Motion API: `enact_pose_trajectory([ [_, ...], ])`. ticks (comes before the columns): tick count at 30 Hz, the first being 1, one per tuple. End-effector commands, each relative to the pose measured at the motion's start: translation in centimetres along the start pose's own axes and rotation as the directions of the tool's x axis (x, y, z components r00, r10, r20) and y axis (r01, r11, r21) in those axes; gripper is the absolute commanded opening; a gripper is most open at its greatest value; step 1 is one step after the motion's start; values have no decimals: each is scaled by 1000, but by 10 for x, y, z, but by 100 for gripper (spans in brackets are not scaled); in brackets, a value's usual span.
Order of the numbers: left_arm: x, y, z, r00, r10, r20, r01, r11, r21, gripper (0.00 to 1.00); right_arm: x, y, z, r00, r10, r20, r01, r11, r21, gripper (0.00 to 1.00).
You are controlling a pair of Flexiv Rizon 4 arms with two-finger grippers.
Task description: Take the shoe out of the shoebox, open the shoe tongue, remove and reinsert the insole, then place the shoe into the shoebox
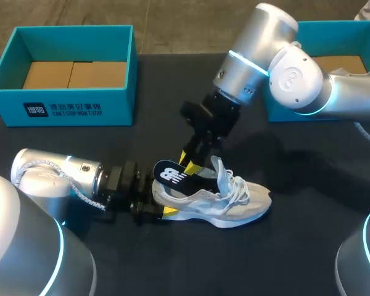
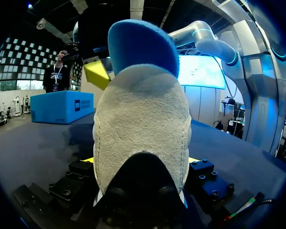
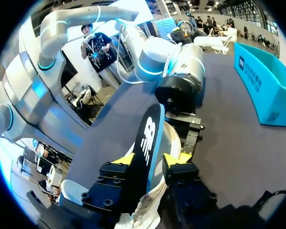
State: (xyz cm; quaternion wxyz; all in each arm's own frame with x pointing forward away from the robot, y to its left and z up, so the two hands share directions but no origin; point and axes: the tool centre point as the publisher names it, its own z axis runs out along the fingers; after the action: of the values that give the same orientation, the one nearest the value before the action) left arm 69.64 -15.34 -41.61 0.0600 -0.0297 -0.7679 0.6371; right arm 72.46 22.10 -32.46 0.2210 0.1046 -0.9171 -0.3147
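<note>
Head view: the shoe (image 1: 219, 198) is lying on the dark counter (image 1: 296, 246), on the near side, slightly right of the middle, toe pointing right, nowhere near either box. The left hand (image 1: 162, 208) comes in low from the left and is clamped on the heel. The right hand (image 1: 194, 161) drops in from the far right and is pinching the insole (image 1: 171, 174), which sticks up out of the shoe's opening at a tilt, dark top side facing up. The left shoebox (image 1: 68, 102) sits at the far left, and the right shoebox (image 1: 333, 37) at the far right is half hidden behind the right arm.

Left wrist view: the pale suede heel fills the space between the fingers, tight on both sides. The insole's blue underside pokes up above the collar, with a yellow tip of the other hand just beside it.

Right wrist view: both yellow tips press on the insole from either side, logo side showing, and the shoe is right underneath.
</note>
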Motion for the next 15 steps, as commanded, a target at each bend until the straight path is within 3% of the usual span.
enact_pose_trajectory([
  [1, -1, 3, -1, 1000, -1, 1, 1, 1000, -2, 0, -9, -4, 4, 999, 22, -43, -23, 1000, -5, 39],
  [10, -1, 3, -1, 1000, -1, 1, 1, 1000, -2, 0, -13, -2, 9, 983, 121, -135, -114, 992, 57, 27],
  [15, -1, 3, -1, 1000, -1, 1, 1, 1000, -2, 0, -9, -4, 13, 976, 149, -159, -138, 987, 77, 27],
])
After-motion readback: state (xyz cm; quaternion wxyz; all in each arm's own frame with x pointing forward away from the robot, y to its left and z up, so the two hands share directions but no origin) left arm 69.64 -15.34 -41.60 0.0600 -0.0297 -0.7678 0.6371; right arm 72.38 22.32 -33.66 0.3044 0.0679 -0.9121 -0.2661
